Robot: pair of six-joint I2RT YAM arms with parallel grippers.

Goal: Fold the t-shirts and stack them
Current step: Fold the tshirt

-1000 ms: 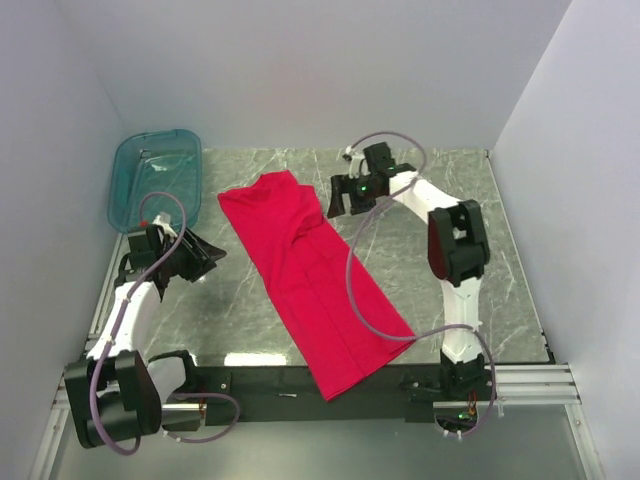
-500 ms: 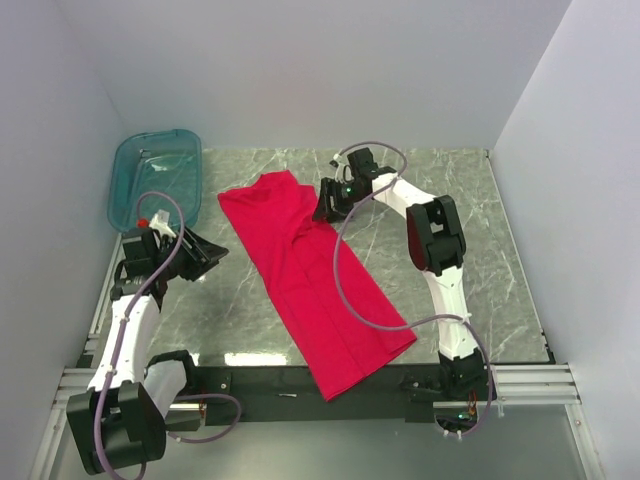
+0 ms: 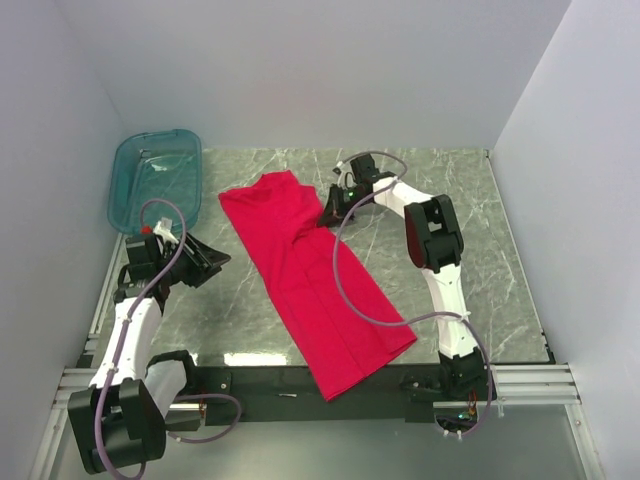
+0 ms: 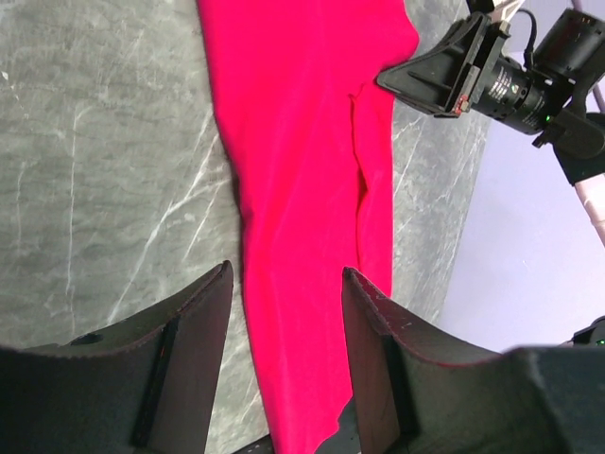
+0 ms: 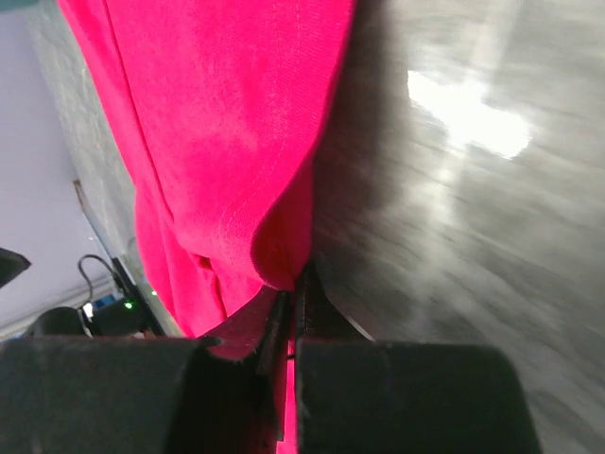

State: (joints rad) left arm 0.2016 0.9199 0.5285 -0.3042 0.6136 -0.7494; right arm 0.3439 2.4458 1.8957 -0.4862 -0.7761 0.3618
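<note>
Since a second ago the right pincer [image 3: 327, 214] has dropped from above the worktop [image 3: 450, 210] onto the red t-shirt [image 3: 305, 275], and it is now clenched on the cloth at the upper right edge. The shirt lies stretched diagonally across the frame's middle. At centre left, the left pincer [image 3: 214, 258] hangs released, grasping nothing.
</note>
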